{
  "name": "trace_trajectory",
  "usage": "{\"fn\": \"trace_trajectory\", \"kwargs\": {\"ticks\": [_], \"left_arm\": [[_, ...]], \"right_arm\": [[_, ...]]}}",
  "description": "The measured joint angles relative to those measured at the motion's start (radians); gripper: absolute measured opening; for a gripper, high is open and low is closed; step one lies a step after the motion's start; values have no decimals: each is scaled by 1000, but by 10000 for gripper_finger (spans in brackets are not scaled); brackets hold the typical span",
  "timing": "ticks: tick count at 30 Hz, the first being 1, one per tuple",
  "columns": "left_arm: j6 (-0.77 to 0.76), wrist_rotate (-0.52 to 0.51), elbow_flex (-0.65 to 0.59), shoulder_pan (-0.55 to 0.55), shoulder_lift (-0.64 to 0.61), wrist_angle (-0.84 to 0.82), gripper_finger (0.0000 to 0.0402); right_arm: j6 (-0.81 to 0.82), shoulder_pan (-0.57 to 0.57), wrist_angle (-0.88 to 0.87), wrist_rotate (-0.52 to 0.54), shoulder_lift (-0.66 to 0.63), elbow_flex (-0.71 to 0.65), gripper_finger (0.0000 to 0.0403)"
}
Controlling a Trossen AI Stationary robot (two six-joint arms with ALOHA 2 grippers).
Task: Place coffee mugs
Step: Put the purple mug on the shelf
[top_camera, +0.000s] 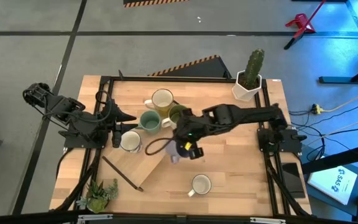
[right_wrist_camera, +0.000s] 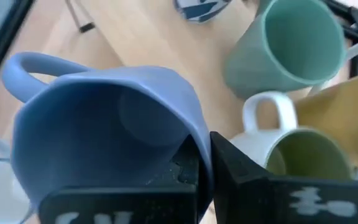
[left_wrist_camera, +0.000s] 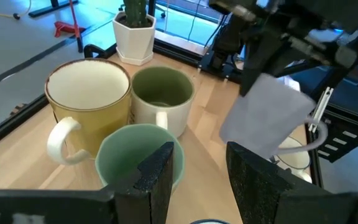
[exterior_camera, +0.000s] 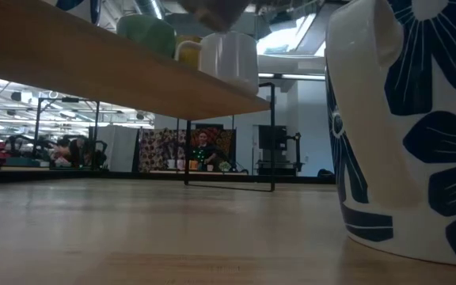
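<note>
Between my right gripper's [right_wrist_camera: 205, 163] clamped fingers sits the lavender mug's [right_wrist_camera: 104, 130] rim, its handle at ten o'clock.

the high view looks straight down on the whole bench [top_camera: 229, 168], while the low view sits at bench-top level, facing the far room, with a flower-patterned mug [exterior_camera: 406, 127] very near on its right. each wrist view looks closely past its own tool at the cluster of mugs [left_wrist_camera: 135, 112], which the high view shares.
</note>
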Motion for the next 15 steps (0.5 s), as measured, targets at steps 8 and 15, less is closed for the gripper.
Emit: {"fn": "trace_trajectory", "kwargs": {"ticks": [8,15], "left_arm": [[0,0,0,0,0,0,142],[0,0,0,0,0,1,142]], "right_arm": [[-32,-24,42,-18,46,26,0],[-32,-24,43,-15,46,26,0]]}}
